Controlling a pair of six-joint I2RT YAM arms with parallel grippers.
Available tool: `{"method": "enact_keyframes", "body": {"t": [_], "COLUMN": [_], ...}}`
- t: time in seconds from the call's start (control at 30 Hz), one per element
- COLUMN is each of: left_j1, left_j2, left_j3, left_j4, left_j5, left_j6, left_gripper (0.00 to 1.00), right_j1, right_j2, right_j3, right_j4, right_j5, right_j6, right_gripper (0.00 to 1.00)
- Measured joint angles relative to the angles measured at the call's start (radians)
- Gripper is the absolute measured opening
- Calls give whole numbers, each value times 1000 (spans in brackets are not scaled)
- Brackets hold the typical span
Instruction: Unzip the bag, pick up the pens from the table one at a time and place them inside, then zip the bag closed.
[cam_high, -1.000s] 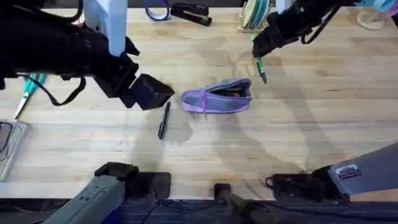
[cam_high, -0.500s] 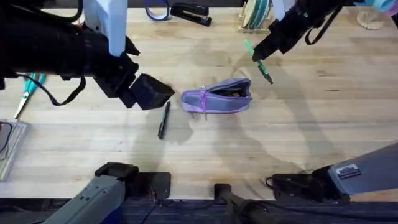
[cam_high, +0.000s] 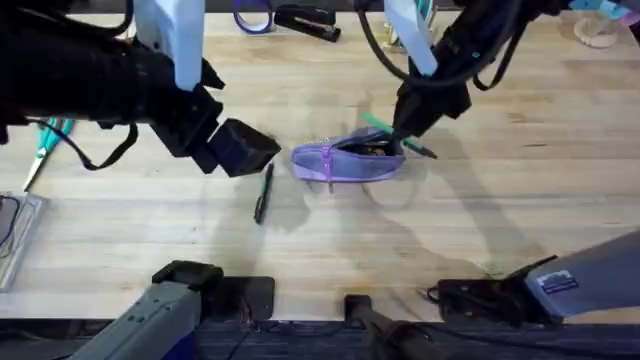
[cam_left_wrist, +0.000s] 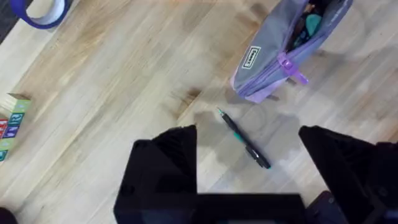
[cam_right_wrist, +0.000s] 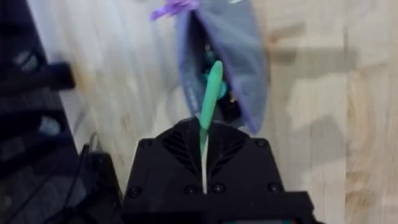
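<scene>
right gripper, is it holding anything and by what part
The right gripper holds the green pen near its middle, with the pen lying across above the open purple bag. The left gripper is open and holds nothing.

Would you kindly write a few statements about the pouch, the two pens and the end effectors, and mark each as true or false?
1. The bag is unzipped. True.
2. The right end effector is shut on the black pen. False: it is shut on the green pen, held over the bag's open top.
3. The black pen lies on the table beside the bag. True.
4. The left end effector grips the bag's zipper pull. False: its fingers are open and hold nothing, above the black pen.
5. Both pens are already inside the bag. False: the black one is on the table and the green one is in the right end effector.
</scene>
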Motion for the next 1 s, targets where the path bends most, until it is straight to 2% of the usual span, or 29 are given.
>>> {"method": "enact_keyframes", "body": {"t": [0.27, 0.53, 1.0], "left_j1": [0, 0, 0], "left_j2": [0, 0, 0], "left_j3": [0, 0, 0], "left_j4": [0, 0, 0], "left_j5": [0, 0, 0], "left_j6": [0, 0, 0], "left_gripper": [994, 994, 995], "right_j1": [10, 47, 48], "right_j2": [-51, -50, -23], "right_j3": [1, 1, 2], "right_j4": [-30, -24, 59], "right_j5": [-1, -1, -2], "right_j6": [-124, -250, -461], "right_gripper": [32, 32, 30]}}
